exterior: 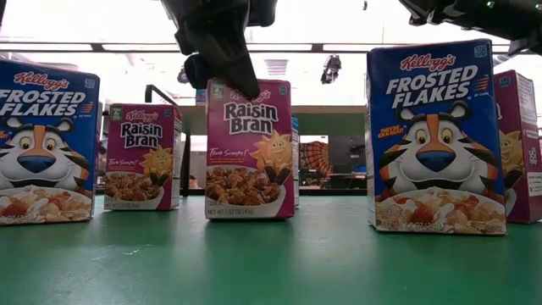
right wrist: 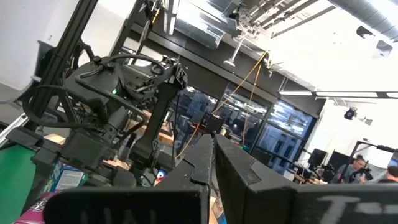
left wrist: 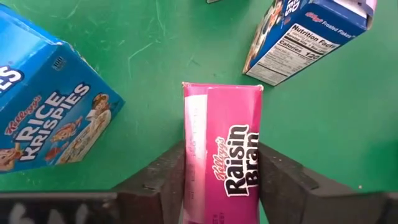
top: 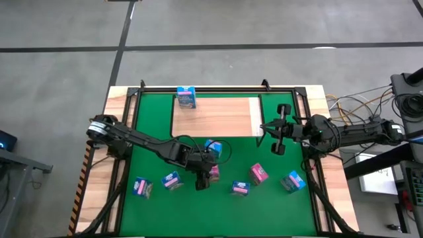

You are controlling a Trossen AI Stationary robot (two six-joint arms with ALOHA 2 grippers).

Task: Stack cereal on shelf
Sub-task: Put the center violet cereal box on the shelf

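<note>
1. Now the left gripper (top: 203,177) is low over the green mat (top: 152,211), near the middle of the front row of boxes, and its two dark fingers (left wrist: 163,183) stand on both sides of a small pink cardboard Raisin Bran box (left wrist: 222,152).
2. Its jaws are closed against the two sides of this pink box, which stands upright on the mat in the low view (exterior: 249,149).
3. Just beside this gripper, toward the back, is a light blue Rice Krispies box (top: 213,147).
4. On the flat light-wood shelf board with the thin black frame (top: 218,118), only one light blue box (top: 186,97) stands, at the back left corner.
5. Other small boxes are spread along the front of the mat: a dark blue Frosted Flakes box (top: 141,188) at the far left, another blue box (top: 172,180) next to it, then a blue box (top: 240,188), a pink box (top: 258,174) and a blue box (top: 293,180) to the right.
6. The right gripper (top: 281,129) waits in the air at the right edge of the shelf board, with its jaws fully together and nothing between them.
</note>
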